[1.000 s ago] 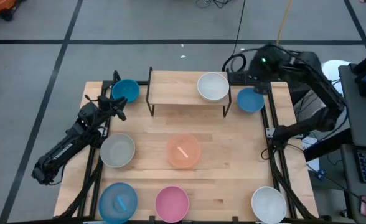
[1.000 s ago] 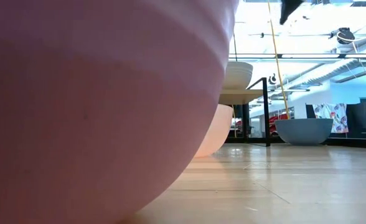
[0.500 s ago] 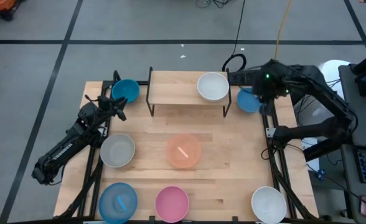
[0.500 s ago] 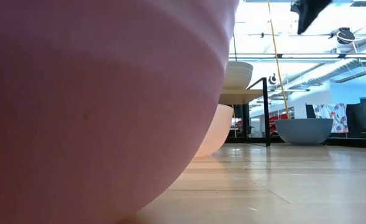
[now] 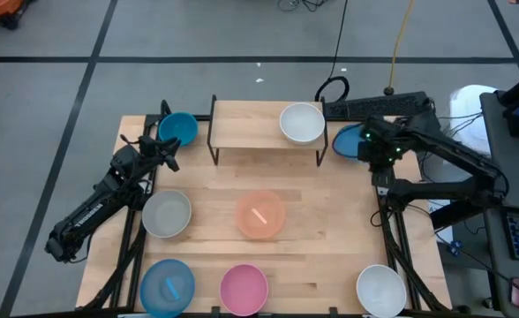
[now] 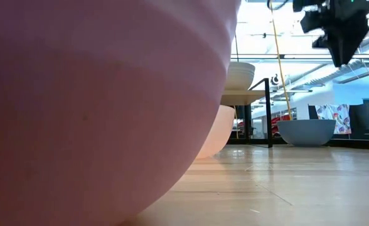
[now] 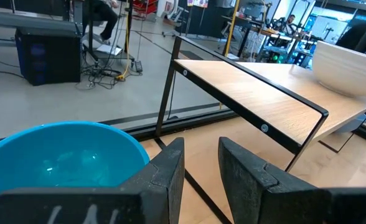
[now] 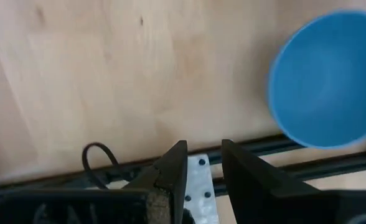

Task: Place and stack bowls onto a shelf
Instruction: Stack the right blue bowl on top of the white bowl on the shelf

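Observation:
Several bowls stand on their bases on the tabletop: teal (image 5: 177, 129), blue (image 5: 349, 141), grey-white (image 5: 167, 214), orange-pink (image 5: 260, 215), light blue (image 5: 167, 287), pink (image 5: 244, 289) and white (image 5: 381, 290). Another white bowl (image 5: 302, 122) stands on the right half of the shelf (image 5: 251, 124). My right gripper (image 5: 379, 168) is partly open and points down, high above the table's right edge just near of the blue bowl (image 8: 326, 87). It shows well clear of the table in the low view (image 6: 342, 63). My left gripper (image 7: 200, 165) is partly open and held above the table beside the teal bowl (image 7: 58, 155).
The shelf's left half is bare wood on black legs (image 7: 167, 87). A black rail and a cable (image 8: 99, 162) run along the table's right edge under my right gripper. The pink bowl (image 6: 96, 94) fills most of the low view. There is open tabletop between the shelf and the orange-pink bowl.
My right arm has swung from behind the table's far right corner toward the near edge, passing over the blue bowl. Its gripper now points down above the right edge and has come down into the low view.

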### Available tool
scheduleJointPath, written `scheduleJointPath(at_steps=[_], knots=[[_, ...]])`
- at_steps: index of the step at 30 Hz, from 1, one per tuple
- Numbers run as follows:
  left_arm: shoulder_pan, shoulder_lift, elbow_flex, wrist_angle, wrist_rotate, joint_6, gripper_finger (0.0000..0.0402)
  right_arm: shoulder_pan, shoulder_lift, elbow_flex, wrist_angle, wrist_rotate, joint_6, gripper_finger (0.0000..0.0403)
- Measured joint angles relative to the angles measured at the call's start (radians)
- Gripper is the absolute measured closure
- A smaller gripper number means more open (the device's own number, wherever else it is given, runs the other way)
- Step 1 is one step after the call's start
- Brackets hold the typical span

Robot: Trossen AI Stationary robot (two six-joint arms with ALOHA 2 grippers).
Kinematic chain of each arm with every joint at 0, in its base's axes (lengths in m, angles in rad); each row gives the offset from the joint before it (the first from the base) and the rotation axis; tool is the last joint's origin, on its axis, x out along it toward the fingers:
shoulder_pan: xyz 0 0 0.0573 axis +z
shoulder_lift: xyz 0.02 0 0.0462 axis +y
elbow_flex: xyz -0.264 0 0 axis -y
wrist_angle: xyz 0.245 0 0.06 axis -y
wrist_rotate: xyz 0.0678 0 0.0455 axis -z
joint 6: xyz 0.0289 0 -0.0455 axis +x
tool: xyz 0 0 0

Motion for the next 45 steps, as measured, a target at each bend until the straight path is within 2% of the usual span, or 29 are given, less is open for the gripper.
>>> scheduleJointPath(at_steps=[3,7,9,14,24,30,37,45], knots=[[0.0,0.0,0.0,0.0,0.0,0.0,0.0298,0.0,0.0,-0.084,0.063,0.035,-0.056,0.0309],[0.0,0.0,0.0,0.0,0.0,0.0,0.0298,-0.005,0.0,-0.169,0.228,0.192,-0.047,0.031],[0.0,0.0,0.0,0.0,0.0,0.0,0.0298,-0.017,0.0,-0.197,0.296,0.208,-0.049,0.031],[0.0,0.0,0.0,0.0,0.0,0.0,0.0298,-0.05,0.018,-0.267,0.437,0.131,-0.012,0.031],[0.0,0.0,0.0,0.0,0.0,0.0,0.0298,-0.17,0.076,-0.293,0.555,0.126,0.034,0.031],[0.0,0.0,0.0,0.0,0.0,-0.001,0.0298,-0.24,0.136,-0.293,0.584,-0.022,0.04,0.031],[0.0,0.0,0.0,0.0,0.0,-0.001,0.0298,-0.285,0.189,-0.293,0.679,-0.022,0.017,0.031],[0.0,0.0,0.0,0.0,0.0,-0.006,0.0298,-0.323,0.242,-0.293,0.677,-0.022,-0.011,0.031]])
